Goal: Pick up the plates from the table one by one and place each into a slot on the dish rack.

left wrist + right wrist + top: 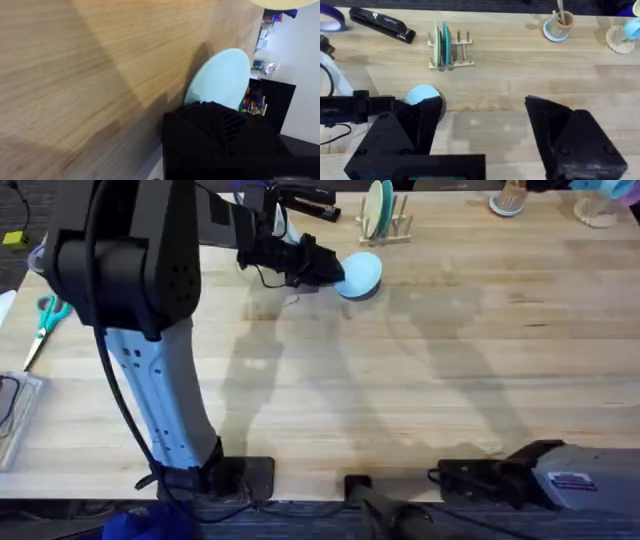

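My left gripper [332, 269] is shut on the rim of a light blue plate [361, 273] at the back middle of the wooden table [420, 370]. The plate [222, 75] is tilted up on edge, with a black finger [215, 125] over its lower part; I cannot tell whether it touches the wood. The dish rack [392, 228] stands just behind and to the right, holding a cream plate [436, 44] and a teal plate [446, 44] upright. The right gripper [482, 107] is open and holds nothing, well short of the blue plate [420, 94].
A black stapler [382, 22] and a tape roll [331, 17] lie at the back left. Scissors [45, 320] and a clear tray [15, 415] sit along the left edge. A cup with utensils [557, 27] stands at the back right.
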`<action>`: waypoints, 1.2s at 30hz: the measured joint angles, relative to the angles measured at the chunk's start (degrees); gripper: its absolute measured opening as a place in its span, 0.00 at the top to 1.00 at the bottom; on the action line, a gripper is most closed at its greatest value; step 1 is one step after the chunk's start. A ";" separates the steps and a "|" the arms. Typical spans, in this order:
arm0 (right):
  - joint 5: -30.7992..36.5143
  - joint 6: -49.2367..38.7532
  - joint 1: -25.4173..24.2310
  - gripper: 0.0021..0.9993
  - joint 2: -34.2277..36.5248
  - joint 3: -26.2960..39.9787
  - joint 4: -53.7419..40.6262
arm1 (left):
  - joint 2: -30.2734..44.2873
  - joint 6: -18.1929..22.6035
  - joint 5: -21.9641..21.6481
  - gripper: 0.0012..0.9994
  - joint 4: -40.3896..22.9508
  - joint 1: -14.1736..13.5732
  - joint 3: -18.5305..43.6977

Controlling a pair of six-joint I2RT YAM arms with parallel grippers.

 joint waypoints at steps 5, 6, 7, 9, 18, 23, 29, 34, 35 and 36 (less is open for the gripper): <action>0.00 0.00 -0.03 0.00 0.00 0.00 -2.62 | 0.00 -0.04 0.00 0.96 0.00 0.00 0.00; -0.02 0.02 -0.18 0.00 0.00 0.00 -3.55 | 0.00 -0.04 0.00 0.96 0.00 0.00 0.00; -0.05 0.06 -0.36 0.00 0.00 0.00 -4.50 | 0.00 -0.04 0.00 0.96 0.00 0.00 0.00; -0.85 0.50 -1.31 0.00 0.02 0.00 -6.82 | 0.00 -0.04 0.00 0.96 0.00 0.00 0.00; -14.25 1.57 -10.72 0.00 2.50 0.00 -10.04 | 0.00 -0.04 0.00 0.96 0.00 0.00 0.00; -23.45 0.17 -14.94 0.00 6.26 0.00 -10.83 | 0.00 -0.06 0.00 0.96 0.00 -0.02 0.00; -35.46 -2.35 -17.25 0.00 10.54 -2.76 -6.17 | 0.00 -0.06 0.00 0.96 0.00 -0.01 0.00; -47.17 -3.21 -18.32 0.00 14.04 -10.13 3.36 | 0.00 -0.08 0.00 0.96 -0.02 -0.02 0.00; -49.13 -3.14 -18.38 0.00 14.72 -11.67 5.07 | 0.00 -0.07 0.00 0.96 -0.02 0.00 0.00; -50.87 -2.96 -18.39 0.00 15.30 -13.26 6.82 | 0.00 -0.08 0.00 0.96 -0.02 0.00 0.00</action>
